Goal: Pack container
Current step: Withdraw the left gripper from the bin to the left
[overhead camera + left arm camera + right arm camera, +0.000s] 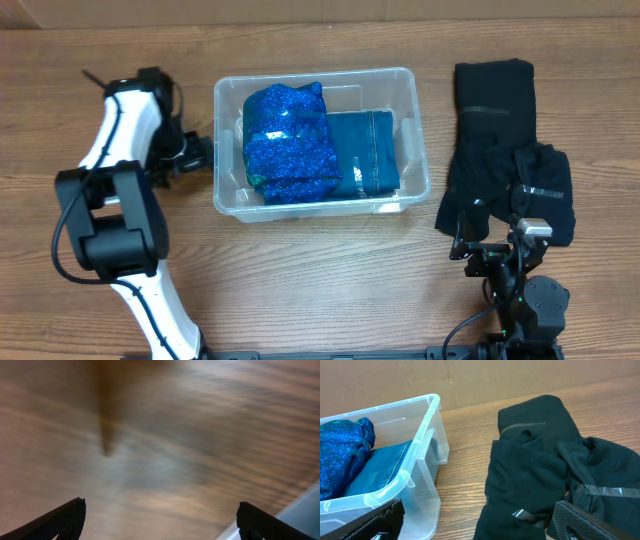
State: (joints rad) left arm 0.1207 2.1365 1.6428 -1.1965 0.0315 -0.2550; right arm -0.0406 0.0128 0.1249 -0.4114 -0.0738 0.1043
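Observation:
The clear plastic container stands mid-table and holds a sparkly blue garment on the left and folded blue denim on the right. A black garment lies on the table to its right. My left gripper is open and empty just outside the container's left wall; its wrist view is blurred, showing the open fingers over bare wood and a container edge. My right gripper is open and empty at the black garment's near edge, with the container to its left.
The table is wood. A cardboard wall stands behind the table in the right wrist view. The left arm's body rises at the front left and the right arm's base at the front right.

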